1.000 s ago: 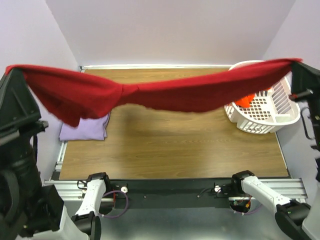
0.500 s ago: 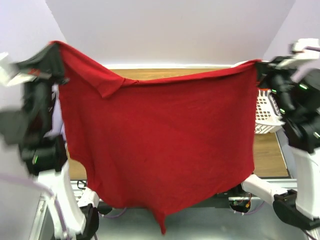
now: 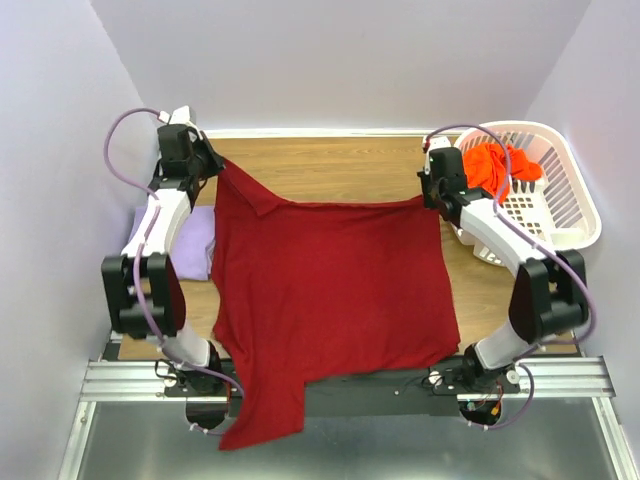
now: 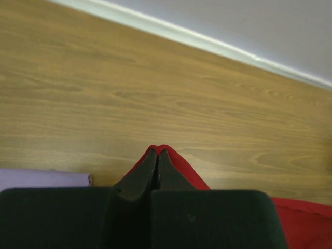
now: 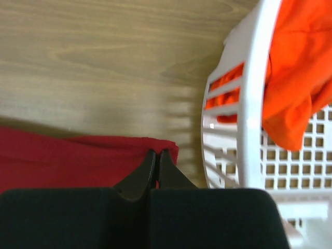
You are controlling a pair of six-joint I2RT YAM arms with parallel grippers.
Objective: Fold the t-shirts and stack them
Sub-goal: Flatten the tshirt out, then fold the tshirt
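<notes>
Your left gripper (image 4: 157, 153) and right gripper (image 5: 157, 154) each clamp a far corner of the crimson t-shirt (image 3: 330, 280) — spread on the table (image 3: 340, 165), hem overhanging the near edge. Draw it back evenly before letting go.

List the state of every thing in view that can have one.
dark red t-shirt: spread open over the table, near end hanging off the edge.
lavender t-shirt: folded, lying at the table's left.
laundry basket: upright, far right.
orange t-shirt: crumpled in the laundry basket.
left gripper: shut on the dark red t-shirt.
right gripper: shut on the dark red t-shirt.
</notes>
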